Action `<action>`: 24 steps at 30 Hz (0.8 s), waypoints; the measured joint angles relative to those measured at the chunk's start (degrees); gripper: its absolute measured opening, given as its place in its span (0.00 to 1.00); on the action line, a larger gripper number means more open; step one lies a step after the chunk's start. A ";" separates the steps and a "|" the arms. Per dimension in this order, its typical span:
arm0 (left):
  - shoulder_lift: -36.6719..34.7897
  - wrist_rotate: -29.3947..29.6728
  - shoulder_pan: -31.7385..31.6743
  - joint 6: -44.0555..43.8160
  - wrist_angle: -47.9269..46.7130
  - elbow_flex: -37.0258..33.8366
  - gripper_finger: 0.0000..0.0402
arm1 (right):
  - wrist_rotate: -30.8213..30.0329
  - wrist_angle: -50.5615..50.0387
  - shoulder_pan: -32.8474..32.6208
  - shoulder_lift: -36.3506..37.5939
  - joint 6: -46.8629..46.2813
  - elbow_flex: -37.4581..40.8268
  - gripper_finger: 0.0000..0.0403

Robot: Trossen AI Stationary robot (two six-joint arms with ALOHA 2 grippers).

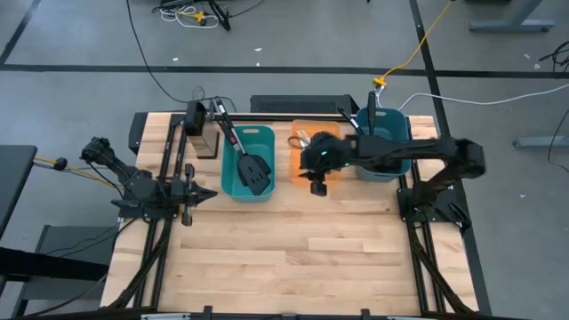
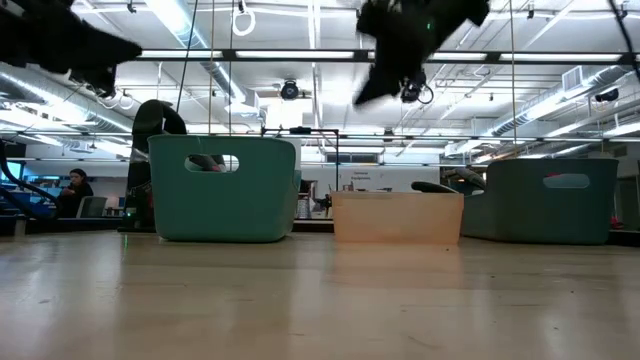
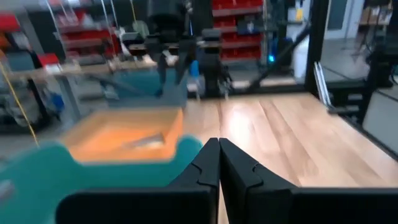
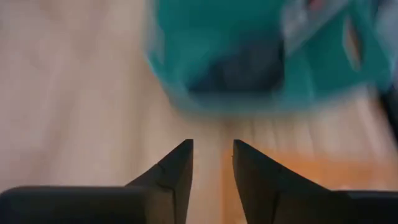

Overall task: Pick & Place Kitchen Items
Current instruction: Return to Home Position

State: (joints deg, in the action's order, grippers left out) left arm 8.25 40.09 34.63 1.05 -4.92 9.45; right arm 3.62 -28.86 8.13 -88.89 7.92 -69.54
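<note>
Two black slotted spatulas [image 1: 253, 171] lie in the left teal bin [image 1: 228, 169], their red-marked handles [image 1: 233, 139] leaning on its far rim. Silver utensils [image 1: 302, 140] lie in the orange bin [image 1: 300, 160]; one also shows in the left wrist view [image 3: 146, 142]. My right gripper [image 1: 318, 185] hangs above the orange bin's near edge, open and empty, high above the bins in the low view [image 2: 385, 85]; its fingertips [image 4: 212, 146] stand a little apart. My left gripper [image 1: 208, 194] waits at the table's left, shut and empty [image 3: 219, 143].
A second teal bin [image 1: 391, 169] stands at the back right under the right arm. A dark box [image 1: 203, 133] stands at the back left. Bare wood [image 1: 293, 249] fills the table's near half.
</note>
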 joint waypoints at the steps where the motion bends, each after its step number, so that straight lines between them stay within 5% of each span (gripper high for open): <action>1: 0.09 0.46 -0.13 1.80 1.97 0.00 0.02 | 2.24 2.46 -0.07 2.23 0.69 0.32 0.29; 10: -0.40 3.54 -6.62 17.70 8.14 0.04 0.01 | 14.49 21.97 -0.17 24.08 0.90 14.56 0.04; 19: -0.47 -14.85 -25.15 9.65 3.76 -0.47 0.00 | 14.61 41.98 -0.05 39.55 -7.02 36.66 0.02; 24: -5.34 -21.28 -27.86 5.63 0.42 -1.38 0.00 | 12.75 50.75 -0.01 47.26 -11.90 47.77 0.02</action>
State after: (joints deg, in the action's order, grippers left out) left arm 2.91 18.81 6.76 6.68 -4.49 8.08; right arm 16.37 21.88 8.12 -41.63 -3.98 -21.77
